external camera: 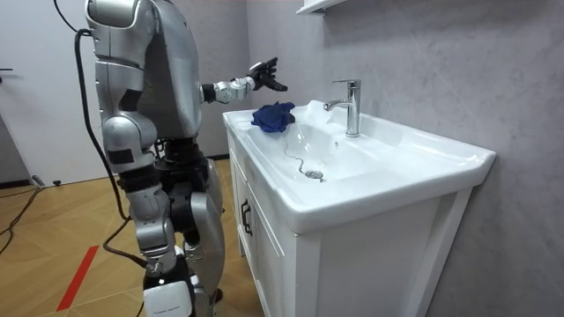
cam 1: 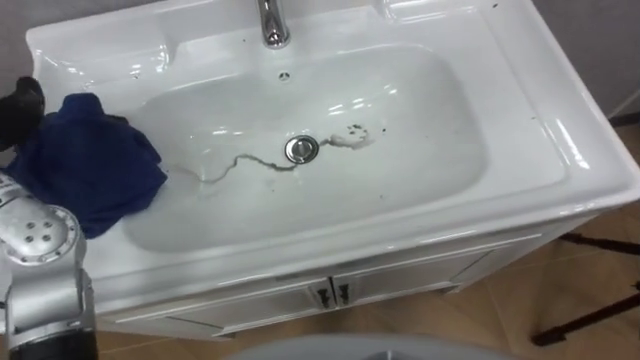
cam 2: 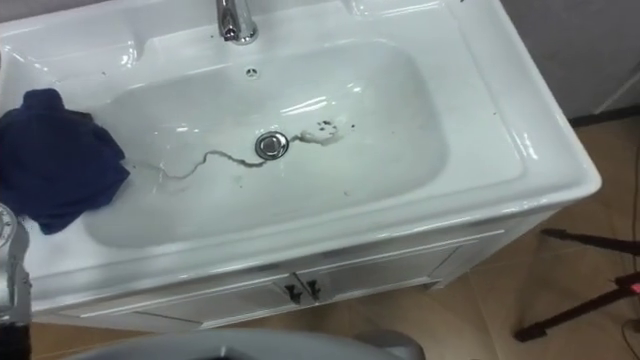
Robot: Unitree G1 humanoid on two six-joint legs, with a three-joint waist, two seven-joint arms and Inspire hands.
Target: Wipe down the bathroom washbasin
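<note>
Starting at the left: left hand (cam 1: 20, 108) sits at the far left end of the basin (cam 1: 560, 120), just beside the cloth (cam 1: 90, 160). The room view shows the fingers spread and straight, raised over the rim, nothing held. Whether a fingertip brushes the cloth's edge I cannot tell. The cloth is dark blue, bunched in a loose heap on the left rim, with its right side hanging over the lip onto the slope of the bowl. Judgement: light, soft and limp. It will sag and drag unless gathered, and may slide easily on the glazed rim. Best hold is probably the raised bunch in the middle of the heap, fingers closing over the folds from above, leaving enough fabric under the palm to press flat on the bowl. A pinch at the thin overhanging edge would likely let the rest trail. Moving right, a thin dark streak (cam 1: 240, 165) wanders across the bowl floor to the drain (cam 1: 301, 149). Just right of the drain lies a small dirty smudge (cam 1: 352, 135). Tap (cam 1: 272, 22) stands behind the drain at the back rim. Right half of the bowl and right rim look mostly clean, a few dark specks only. Wiping not yet begun, by my reading.
</note>
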